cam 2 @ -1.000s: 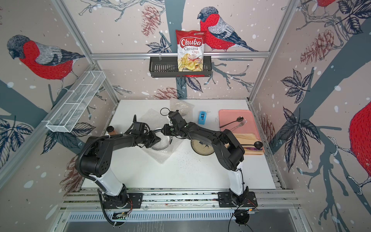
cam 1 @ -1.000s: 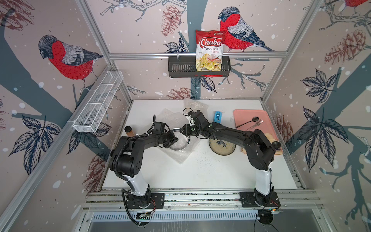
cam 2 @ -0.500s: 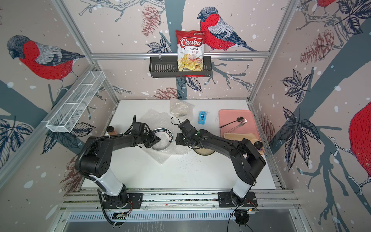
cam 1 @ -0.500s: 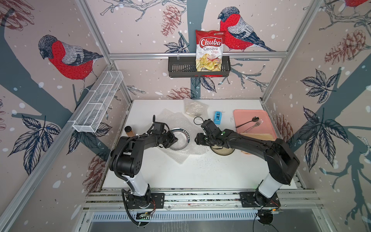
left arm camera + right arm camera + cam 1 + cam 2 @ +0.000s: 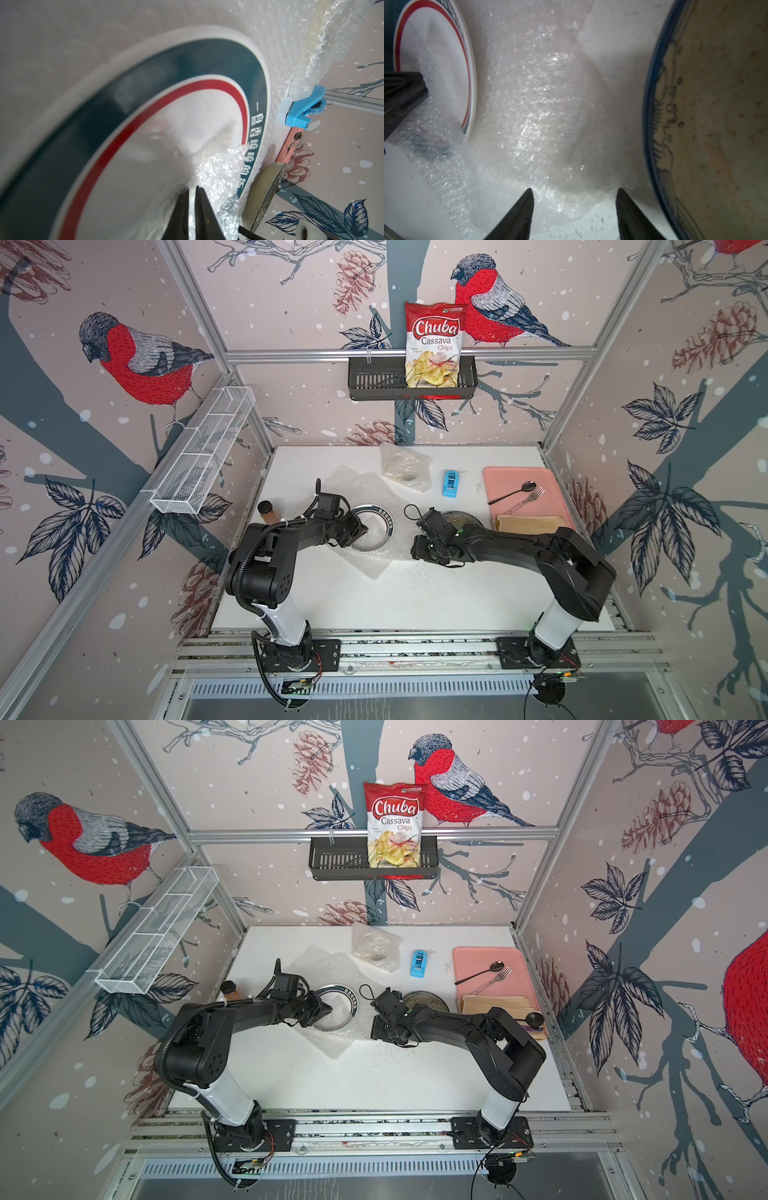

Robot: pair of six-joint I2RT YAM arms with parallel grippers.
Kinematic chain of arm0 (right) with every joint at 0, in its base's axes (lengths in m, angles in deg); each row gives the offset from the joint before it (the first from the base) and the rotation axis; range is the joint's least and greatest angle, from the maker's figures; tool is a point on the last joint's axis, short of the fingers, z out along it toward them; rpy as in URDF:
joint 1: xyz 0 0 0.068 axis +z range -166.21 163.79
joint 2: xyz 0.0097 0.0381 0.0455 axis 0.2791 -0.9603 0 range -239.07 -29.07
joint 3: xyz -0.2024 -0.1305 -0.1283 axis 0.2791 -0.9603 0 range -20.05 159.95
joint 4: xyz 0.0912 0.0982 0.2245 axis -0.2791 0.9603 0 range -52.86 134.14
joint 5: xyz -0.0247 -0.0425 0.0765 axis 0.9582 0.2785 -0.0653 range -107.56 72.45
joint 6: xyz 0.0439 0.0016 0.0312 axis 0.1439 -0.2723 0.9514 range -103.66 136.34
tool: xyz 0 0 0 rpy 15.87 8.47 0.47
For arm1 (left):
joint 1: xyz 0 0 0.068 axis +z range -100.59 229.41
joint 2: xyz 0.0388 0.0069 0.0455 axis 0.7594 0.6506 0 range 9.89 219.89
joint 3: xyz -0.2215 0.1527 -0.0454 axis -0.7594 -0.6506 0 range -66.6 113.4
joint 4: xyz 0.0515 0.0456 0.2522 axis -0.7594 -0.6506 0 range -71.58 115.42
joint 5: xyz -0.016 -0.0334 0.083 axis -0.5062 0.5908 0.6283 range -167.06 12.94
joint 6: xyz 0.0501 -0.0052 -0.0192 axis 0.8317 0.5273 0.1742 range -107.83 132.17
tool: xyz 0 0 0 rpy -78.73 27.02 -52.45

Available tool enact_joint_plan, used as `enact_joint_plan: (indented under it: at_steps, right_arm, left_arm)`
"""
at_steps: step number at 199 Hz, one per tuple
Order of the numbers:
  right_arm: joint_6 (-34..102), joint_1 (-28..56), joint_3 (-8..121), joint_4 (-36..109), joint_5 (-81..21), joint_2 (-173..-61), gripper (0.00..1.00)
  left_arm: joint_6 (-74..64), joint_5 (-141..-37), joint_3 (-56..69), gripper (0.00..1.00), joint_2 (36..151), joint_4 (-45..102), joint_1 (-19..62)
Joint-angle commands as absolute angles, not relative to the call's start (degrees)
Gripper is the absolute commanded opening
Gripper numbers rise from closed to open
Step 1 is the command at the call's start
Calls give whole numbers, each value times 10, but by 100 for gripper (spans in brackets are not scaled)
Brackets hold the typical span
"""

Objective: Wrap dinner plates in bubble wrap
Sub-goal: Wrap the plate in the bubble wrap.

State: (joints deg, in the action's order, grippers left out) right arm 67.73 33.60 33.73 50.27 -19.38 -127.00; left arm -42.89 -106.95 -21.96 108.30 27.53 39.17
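One white table (image 5: 374, 601) — bird-papered walls (image 5: 291, 302)

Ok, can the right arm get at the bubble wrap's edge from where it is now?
Probably yes. The right gripper is open, with the bubble wrap edge lying between its jaws and nothing on top there; the speckled plate sits just beside.

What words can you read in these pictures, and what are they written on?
"Chuba Cassava Chips": on the red chips bag.
Small print below that: too small to read.
White Chinese characters: on the teal rim of the plate, blurred and partly covered, so I can't read them for sure.
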Motion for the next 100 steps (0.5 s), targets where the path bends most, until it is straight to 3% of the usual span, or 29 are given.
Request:
enact_joint_plan:
  at_steps: [1, 46, 84, 100]
  right_arm:
    - [693, 322, 326, 457, -212, -1274, 63]
    - [691, 309, 351, 414, -238, -1305, 56]
    - [676, 310, 372, 399, -240, -1316, 22]
    - [666, 311, 381, 401, -235, -1308, 13]
  left_arm:
    - [-423, -1030, -225, 12, 1087, 196, 393]
    - [-425, -1029, -227, 12, 1086, 194, 394]
    - [-425, -1027, -229, 12, 1087, 194, 395]
    - [-425, -1027, -230, 12, 1088, 194, 395]
